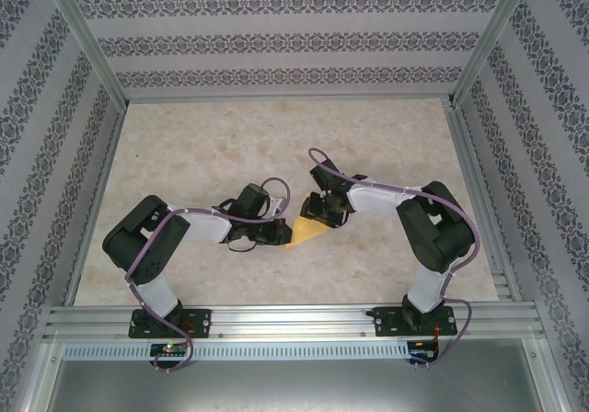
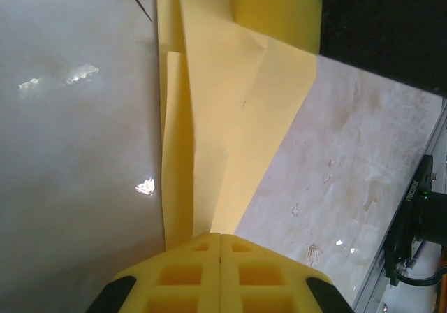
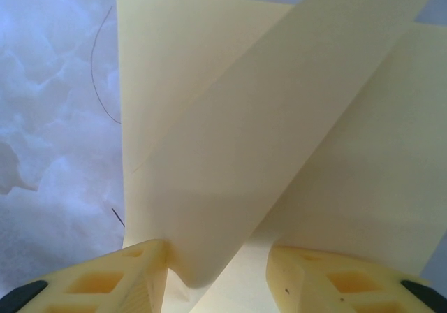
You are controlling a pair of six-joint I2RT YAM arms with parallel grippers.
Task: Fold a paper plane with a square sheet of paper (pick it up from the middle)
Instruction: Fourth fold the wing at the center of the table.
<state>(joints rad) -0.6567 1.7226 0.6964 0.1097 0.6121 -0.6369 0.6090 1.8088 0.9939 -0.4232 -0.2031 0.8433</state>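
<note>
left gripper [image 2: 220, 246] is shut tight on the paper [image 2: 230, 117]. its wrist view shows it pinching a folded edge. right gripper [image 3: 216, 278] is about half open in its own view, and a folded flap stands up between its fingers [image 3: 119, 281]. from the top, the paper lies near the middle of the table [image 1: 184, 154], with left gripper at its 9 o'clock and right gripper at its 1 o'clock. left arm [image 1: 198, 223] and right arm [image 1: 396, 200] bend low and reach toward the middle.
</note>
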